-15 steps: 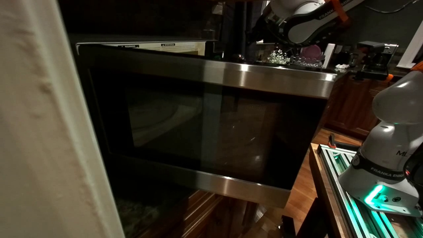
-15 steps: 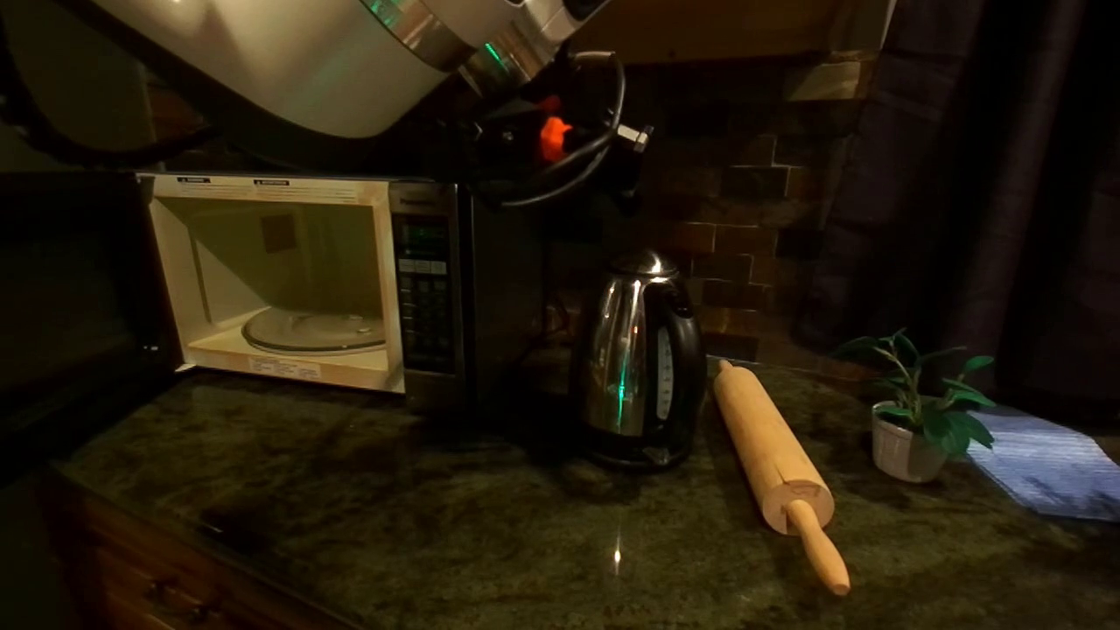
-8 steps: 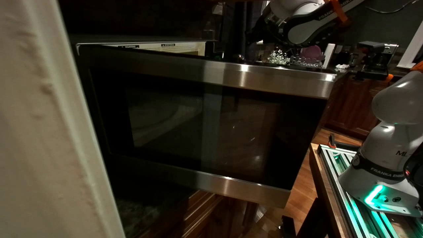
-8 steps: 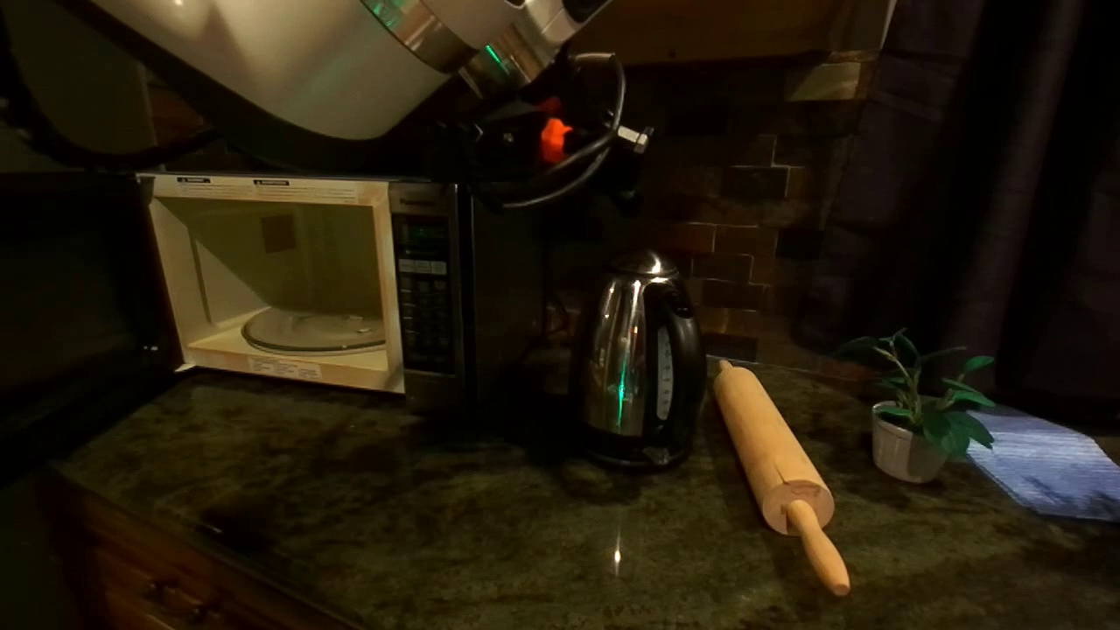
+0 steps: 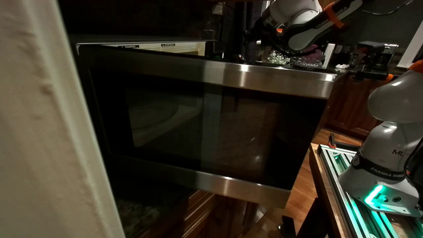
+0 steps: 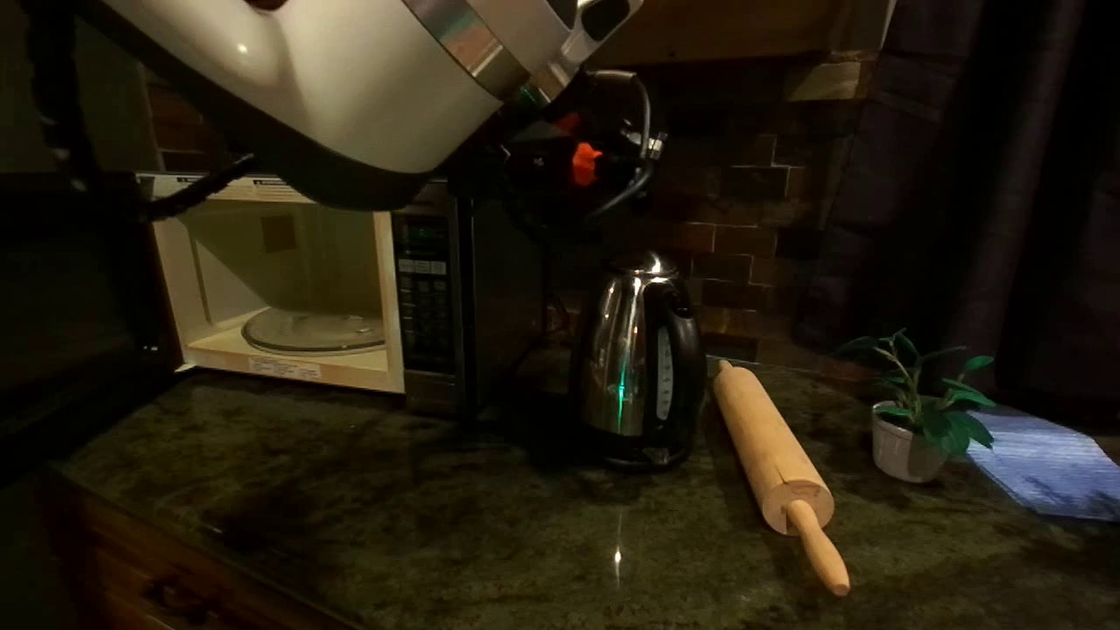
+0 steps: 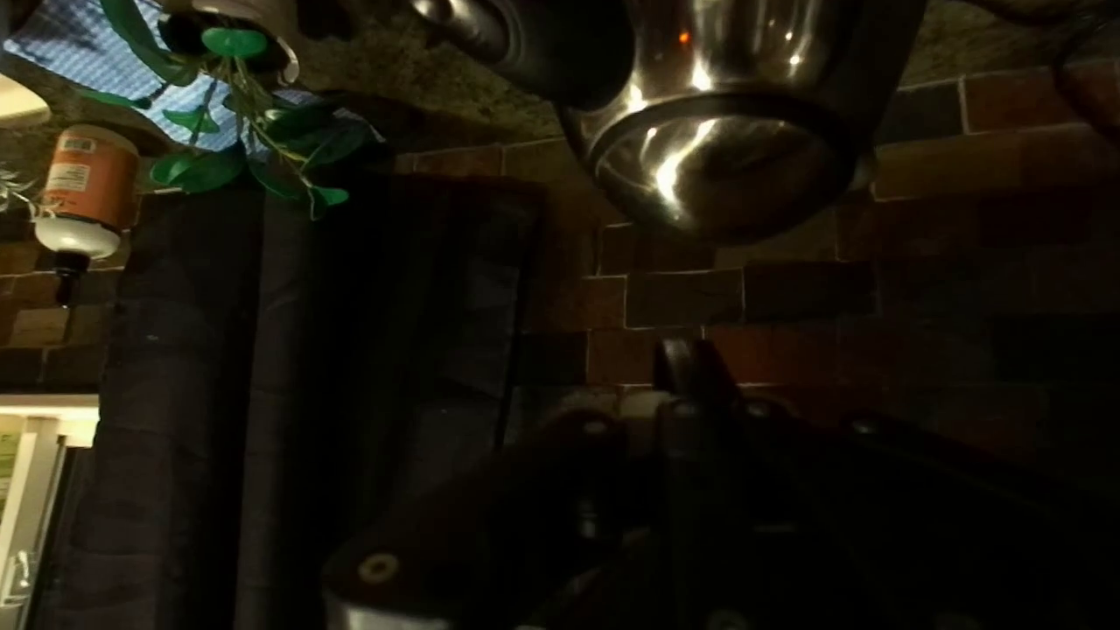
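The forearm (image 5: 315,29) is sloped down; the gripper (image 7: 687,372) is held higher than, and apart from, the kettle (image 6: 617,367), beside which the microwave (image 6: 429,306) is placed. Whether the fingers are spread cannot be told.

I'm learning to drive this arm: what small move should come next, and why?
Perhaps ease the gripper slightly down toward the kettle: it appears higher than the kettle in an exterior view, and in the wrist view brick wall shows between them.

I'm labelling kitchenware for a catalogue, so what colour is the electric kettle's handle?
The electric kettle's handle is black; it shows best in an exterior view.
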